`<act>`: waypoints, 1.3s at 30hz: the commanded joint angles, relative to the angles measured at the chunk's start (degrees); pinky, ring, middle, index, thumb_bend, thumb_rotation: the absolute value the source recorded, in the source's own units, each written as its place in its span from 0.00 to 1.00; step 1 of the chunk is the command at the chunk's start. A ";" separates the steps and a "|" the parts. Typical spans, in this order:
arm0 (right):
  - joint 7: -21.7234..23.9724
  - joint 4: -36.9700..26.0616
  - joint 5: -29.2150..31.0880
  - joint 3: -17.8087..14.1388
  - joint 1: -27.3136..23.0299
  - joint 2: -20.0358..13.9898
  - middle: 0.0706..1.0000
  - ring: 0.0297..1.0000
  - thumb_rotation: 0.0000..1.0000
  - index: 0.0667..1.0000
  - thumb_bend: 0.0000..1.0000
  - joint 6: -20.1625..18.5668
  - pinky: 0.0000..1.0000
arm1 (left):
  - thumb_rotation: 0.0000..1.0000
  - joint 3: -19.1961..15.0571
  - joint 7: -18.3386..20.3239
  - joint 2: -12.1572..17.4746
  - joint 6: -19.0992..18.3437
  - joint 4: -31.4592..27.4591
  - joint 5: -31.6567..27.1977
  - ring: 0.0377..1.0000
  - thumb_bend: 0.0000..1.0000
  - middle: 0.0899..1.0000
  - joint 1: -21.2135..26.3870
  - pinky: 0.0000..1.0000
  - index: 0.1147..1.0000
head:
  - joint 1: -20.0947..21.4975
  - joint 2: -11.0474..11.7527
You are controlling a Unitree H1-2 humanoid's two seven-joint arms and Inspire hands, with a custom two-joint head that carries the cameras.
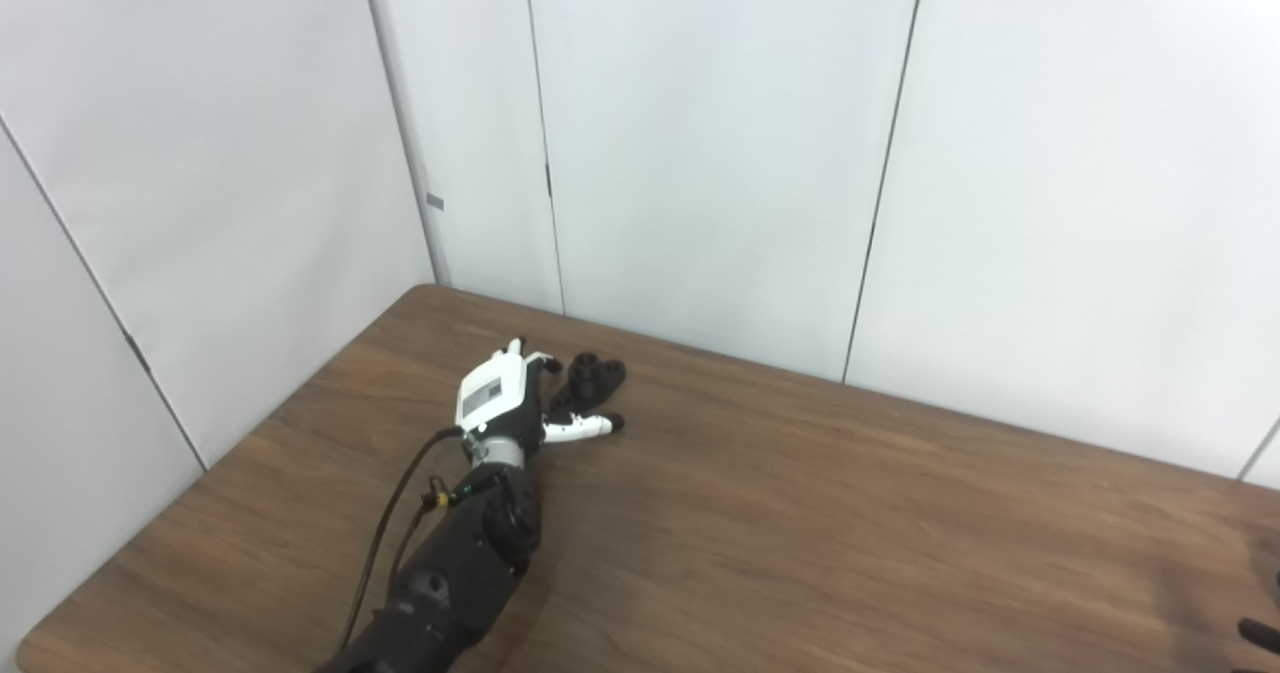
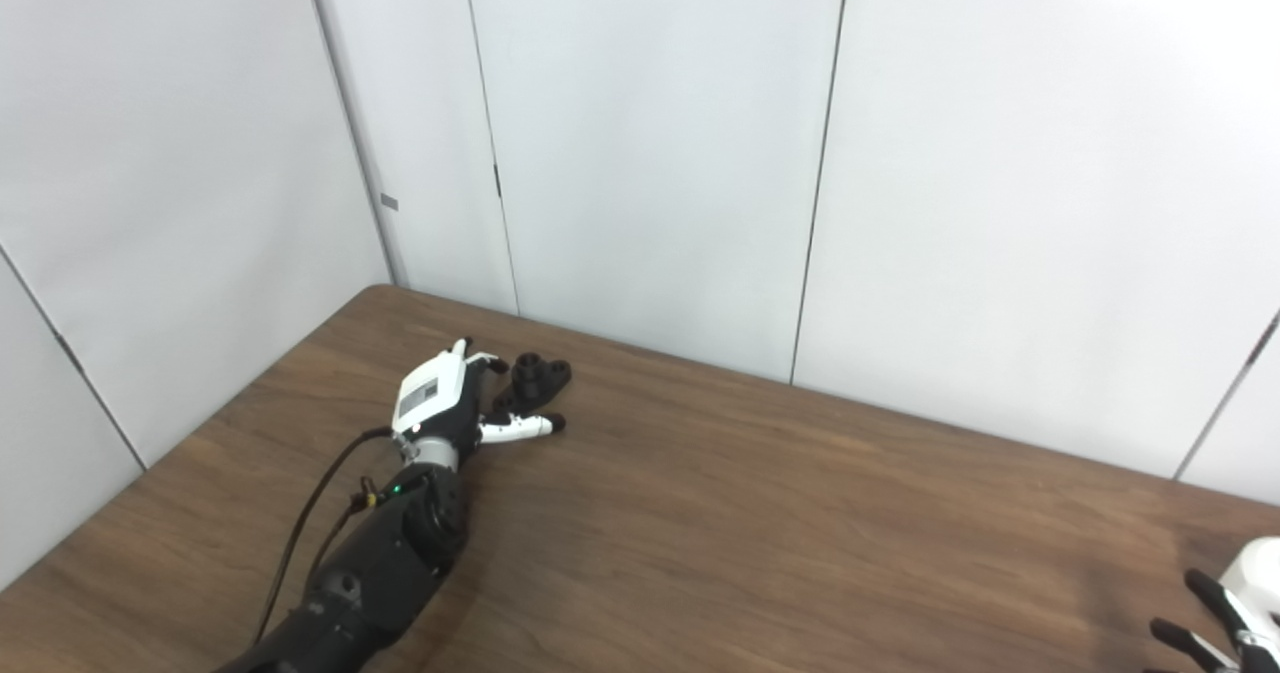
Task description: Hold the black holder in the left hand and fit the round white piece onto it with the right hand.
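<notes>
The black holder [image 1: 592, 377] lies on the brown table [image 1: 800, 513] near its far left corner; it also shows in the right eye view [image 2: 535, 378]. My left hand [image 1: 515, 401] is right beside it, fingers spread and open around its near side, thumb stretched to the right below it. It is not lifted. My right hand [image 2: 1232, 603] shows only at the bottom right edge, fingers apart. I see part of the round white piece beside it.
White wall panels [image 1: 700, 153] stand right behind the table's far edge. The table's left edge [image 1: 200, 473] runs close to my left arm.
</notes>
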State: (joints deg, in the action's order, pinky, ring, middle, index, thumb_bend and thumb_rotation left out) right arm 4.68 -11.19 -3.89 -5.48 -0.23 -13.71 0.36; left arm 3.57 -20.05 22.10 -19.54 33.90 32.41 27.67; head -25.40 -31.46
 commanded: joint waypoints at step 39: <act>-0.61 -5.66 -1.02 -0.09 -0.14 -0.01 0.93 0.77 0.13 0.86 0.55 -0.81 0.59 | 0.06 0.51 -3.97 -3.23 15.93 13.31 -9.62 1.00 0.52 0.94 3.03 1.00 0.42 | 1.63 -1.71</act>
State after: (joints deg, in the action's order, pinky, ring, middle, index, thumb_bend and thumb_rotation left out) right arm 4.63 -14.56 -4.81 -5.33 0.68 -13.29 -1.68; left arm 2.95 -26.08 20.16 -3.98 45.51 23.33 31.02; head -23.82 -33.13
